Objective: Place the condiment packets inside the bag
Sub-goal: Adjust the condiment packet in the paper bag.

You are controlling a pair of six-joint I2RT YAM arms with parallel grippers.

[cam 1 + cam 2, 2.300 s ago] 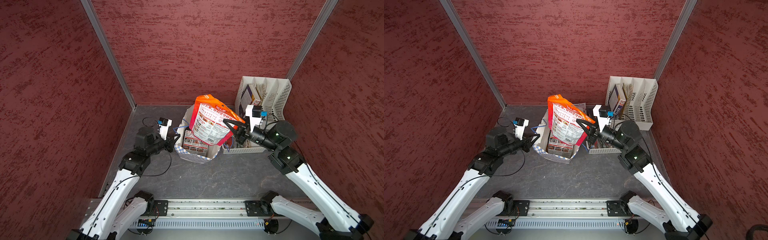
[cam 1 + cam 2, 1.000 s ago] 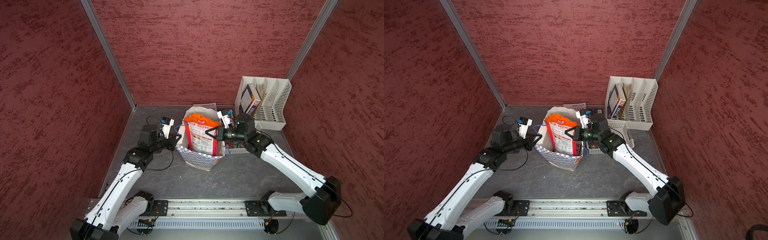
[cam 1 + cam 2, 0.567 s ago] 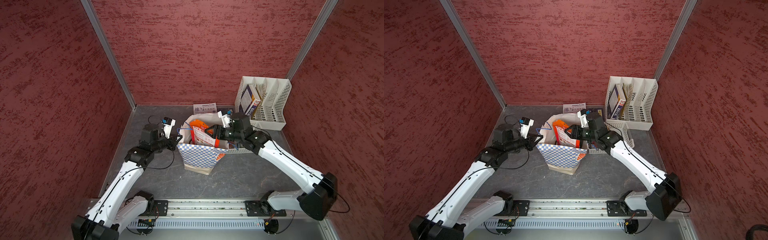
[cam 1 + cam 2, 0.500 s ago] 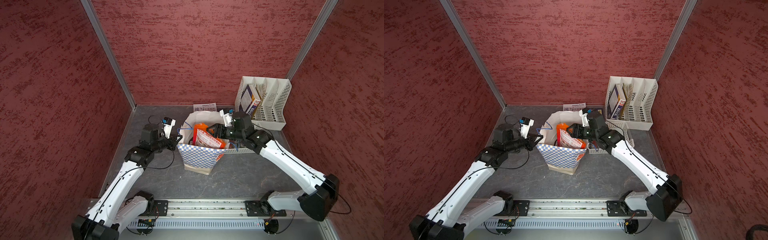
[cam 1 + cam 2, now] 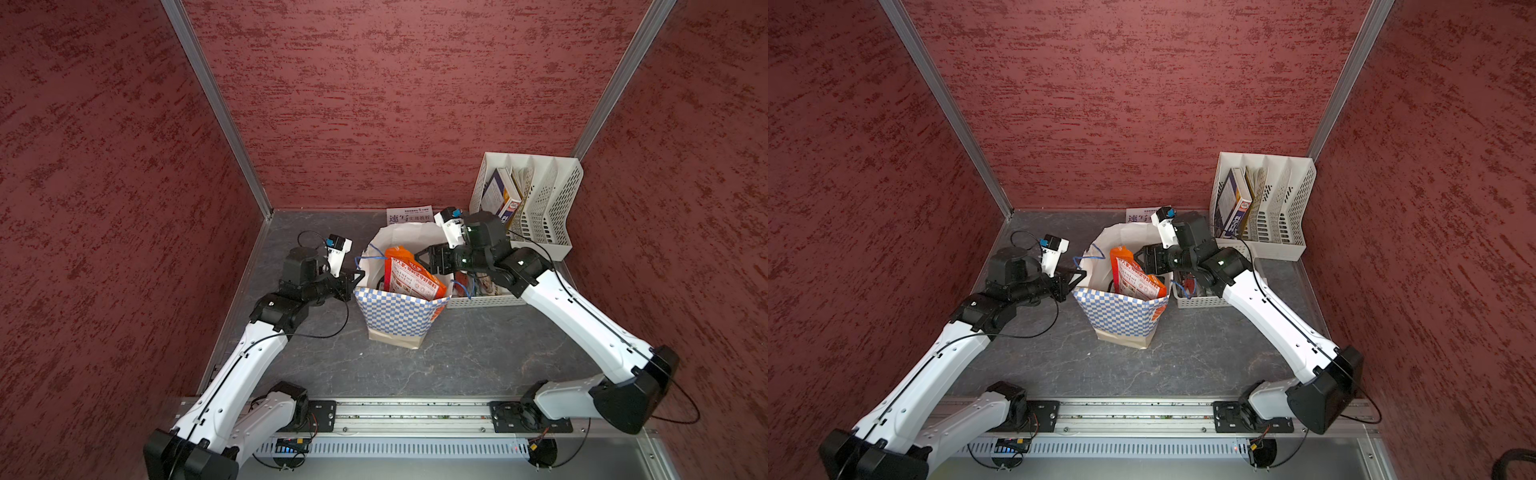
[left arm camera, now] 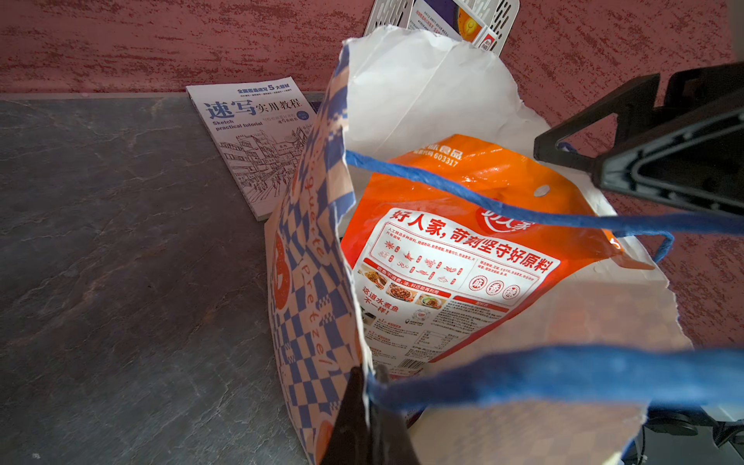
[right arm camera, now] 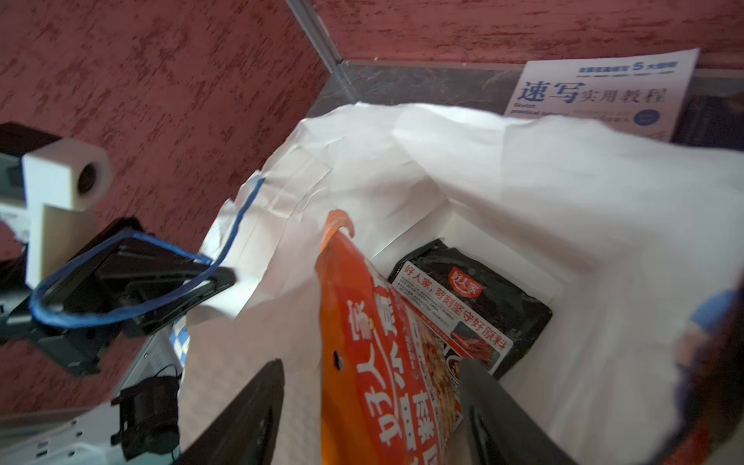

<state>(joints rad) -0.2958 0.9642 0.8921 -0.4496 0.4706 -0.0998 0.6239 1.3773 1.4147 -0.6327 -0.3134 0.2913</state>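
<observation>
- Right wrist view looks down into the bag [image 7: 523,201]. The right fingers [image 7: 249,402] stand spread wide, one on each side of the orange packet [image 7: 374,342], with a gap on both sides, so they grip nothing.
- The orange packet stands on edge inside the bag, tilted. In a top view its upper part shows above the checkered front wall.
- A black packet [image 7: 475,306] lies flat on the bag's white bottom, partly covered by the orange packet's lower edge.
- Seen from the left wrist, the left fingers [image 6: 354,410] are clenched on the bag's rim on the side facing the left arm, and the mouth gapes wide.
- One blue cord handle [image 6: 523,217] runs across the open mouth in front of the orange packet. In the right wrist view a blue cord loops over the left fingers.
- In both top views the bag stands upright on its tan base on the dark grey table [image 5: 457,353], between the two arms.
- A white perforated basket [image 5: 482,299] sits just beside the bag on the right arm's side, its contents mostly hidden by that arm.
- A white file rack [image 5: 540,208] with books [image 5: 498,195] stands in the back corner, behind the basket.
- A white sketch booklet [image 5: 409,216] lies flat on the table behind the bag, against the back wall.
</observation>
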